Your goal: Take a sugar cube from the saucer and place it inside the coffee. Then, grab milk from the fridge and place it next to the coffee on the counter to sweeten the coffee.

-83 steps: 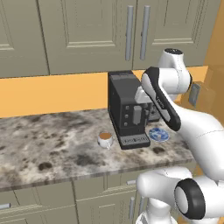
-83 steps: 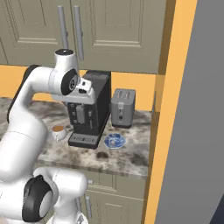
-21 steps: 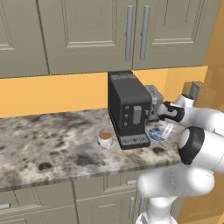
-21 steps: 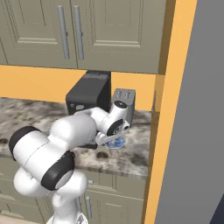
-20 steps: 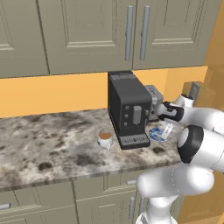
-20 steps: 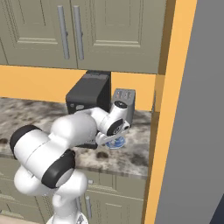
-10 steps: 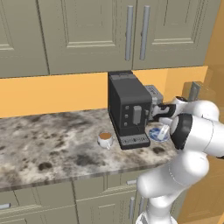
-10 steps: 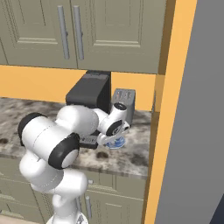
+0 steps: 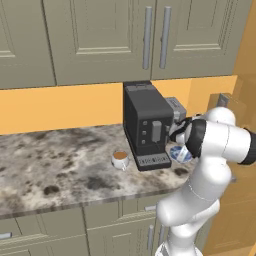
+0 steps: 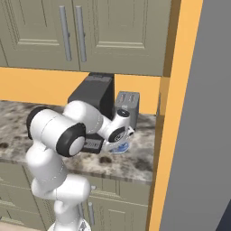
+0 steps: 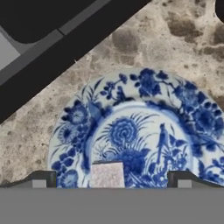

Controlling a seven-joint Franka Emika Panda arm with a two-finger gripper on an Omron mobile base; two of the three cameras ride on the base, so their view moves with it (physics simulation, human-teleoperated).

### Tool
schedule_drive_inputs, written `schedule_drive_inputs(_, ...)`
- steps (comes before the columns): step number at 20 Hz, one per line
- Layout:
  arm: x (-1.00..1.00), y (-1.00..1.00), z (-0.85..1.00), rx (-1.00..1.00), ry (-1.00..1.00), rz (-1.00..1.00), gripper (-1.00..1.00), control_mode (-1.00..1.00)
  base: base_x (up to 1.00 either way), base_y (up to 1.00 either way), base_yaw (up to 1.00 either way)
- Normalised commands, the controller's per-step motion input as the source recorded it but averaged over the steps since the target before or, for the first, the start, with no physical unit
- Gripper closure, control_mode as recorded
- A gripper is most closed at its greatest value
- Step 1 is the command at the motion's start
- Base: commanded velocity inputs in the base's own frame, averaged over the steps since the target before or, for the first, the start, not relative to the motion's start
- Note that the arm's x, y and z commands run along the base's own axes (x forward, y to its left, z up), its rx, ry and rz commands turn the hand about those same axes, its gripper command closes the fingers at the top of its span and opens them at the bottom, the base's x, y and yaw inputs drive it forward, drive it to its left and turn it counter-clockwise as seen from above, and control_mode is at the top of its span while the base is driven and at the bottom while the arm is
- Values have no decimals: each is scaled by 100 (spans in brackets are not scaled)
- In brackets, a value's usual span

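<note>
Over on the left, the coffee sits on the worktop just off the front left corner of the black coffee machine, well back from the worktop's front edge. Moving right past the machine, the saucer lies toward the worktop's right end, close beside the machine's base, with a toaster behind it near the back edge.

And here's the hand, low over the saucer, released and spread wide, one fingertip left and the other right, with the sugar cube sitting squarely between them on the saucer's painted centre. Neither finger looks to be touching it yet.

The risks from here, as I judge them: the cube is small and pale, so if the fingers close too high they may clip just its top and pop it out across the glazed plate. Press down too far and the tips could catch the saucer and skid it toward the machine's base. And the carry is a long one, round the front of the machine to the cup, where a weak pinch could drop it.

As for heading, the cube is blocky, with no real long axis to speak of; its flat faces seem to run square to the finger line, which should suit the pinch nicely.
</note>
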Motion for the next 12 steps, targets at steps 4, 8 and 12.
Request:
schedule_drive_inputs(4,29,-6,-28,0,0,0,100,-100,0,0,0)
schedule_drive_inputs(8,-3,0,0,0,0,0,100,-100,0,0,0)
schedule_drive_inputs(12,-25,0,6,0,0,0,100,-100,0,0,0)
